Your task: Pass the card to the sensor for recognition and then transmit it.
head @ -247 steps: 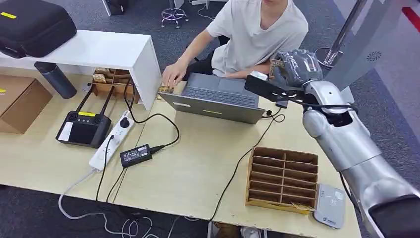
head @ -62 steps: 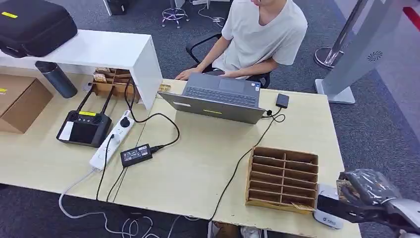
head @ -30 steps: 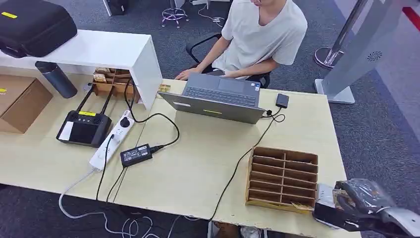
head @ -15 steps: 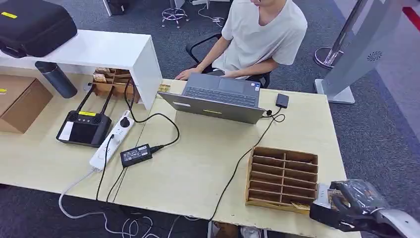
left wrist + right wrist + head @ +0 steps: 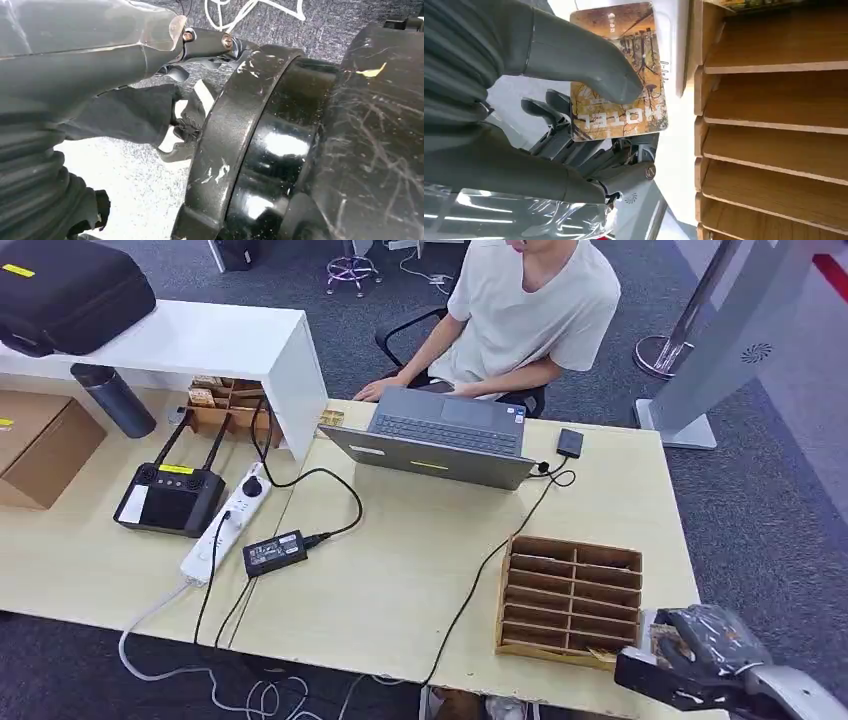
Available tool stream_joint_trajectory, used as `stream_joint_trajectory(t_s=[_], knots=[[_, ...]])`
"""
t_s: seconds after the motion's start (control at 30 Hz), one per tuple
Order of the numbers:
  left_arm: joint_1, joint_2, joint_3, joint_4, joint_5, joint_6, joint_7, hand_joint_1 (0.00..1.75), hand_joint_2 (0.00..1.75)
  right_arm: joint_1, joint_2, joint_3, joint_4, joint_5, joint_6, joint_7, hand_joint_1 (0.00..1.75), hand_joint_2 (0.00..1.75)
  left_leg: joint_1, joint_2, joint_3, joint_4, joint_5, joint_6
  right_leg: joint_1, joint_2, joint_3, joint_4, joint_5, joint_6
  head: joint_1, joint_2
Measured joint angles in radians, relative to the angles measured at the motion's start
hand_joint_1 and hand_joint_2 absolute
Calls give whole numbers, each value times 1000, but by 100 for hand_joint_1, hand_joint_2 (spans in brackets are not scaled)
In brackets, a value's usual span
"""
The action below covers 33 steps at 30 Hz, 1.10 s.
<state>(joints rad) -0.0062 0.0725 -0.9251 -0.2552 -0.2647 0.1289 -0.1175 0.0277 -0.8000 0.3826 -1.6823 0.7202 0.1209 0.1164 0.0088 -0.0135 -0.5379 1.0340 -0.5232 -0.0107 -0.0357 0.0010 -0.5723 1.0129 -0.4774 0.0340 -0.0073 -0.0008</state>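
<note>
My right hand (image 5: pixel 712 657) hovers at the table's near right corner, just beside the wooden slotted rack (image 5: pixel 575 545). It pinches a brown hotel card (image 5: pixel 666 639). In the right wrist view the grey thumb (image 5: pixel 584 57) presses the card (image 5: pixel 634 117) against the darker fingers. The card is held just over the white sensor (image 5: pixel 677 45), next to the rack (image 5: pixel 774 65). I cannot tell whether card and sensor touch. My left hand (image 5: pixel 115 95) hangs by my body with nothing in it, thumb and fingers apart.
A person (image 5: pixel 525 310) sits behind the open laptop (image 5: pixel 440 435) at the far edge, a small black box on a cable beside it. Cables, a power adapter (image 5: pixel 275 552), a power strip (image 5: pixel 225 520) and a black controller (image 5: pixel 168 498) lie on the table (image 5: pixel 400 580) to the left.
My right hand came down from near the person to the near right corner with the card. Over the last second it slid lower and leftward, covering the sensor.
</note>
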Motion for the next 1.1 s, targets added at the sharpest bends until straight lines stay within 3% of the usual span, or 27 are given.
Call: stream_joint_trajectory(t_s=[1.1], knots=[[0, 0, -1, 0, 0, 0, 0, 0, 175, 7, 14, 0, 6, -1, -8, -2, 175, 175, 0, 1, 0, 0, 0, 0, 0, 0, 0, 0, 0, 0, 0, 0]])
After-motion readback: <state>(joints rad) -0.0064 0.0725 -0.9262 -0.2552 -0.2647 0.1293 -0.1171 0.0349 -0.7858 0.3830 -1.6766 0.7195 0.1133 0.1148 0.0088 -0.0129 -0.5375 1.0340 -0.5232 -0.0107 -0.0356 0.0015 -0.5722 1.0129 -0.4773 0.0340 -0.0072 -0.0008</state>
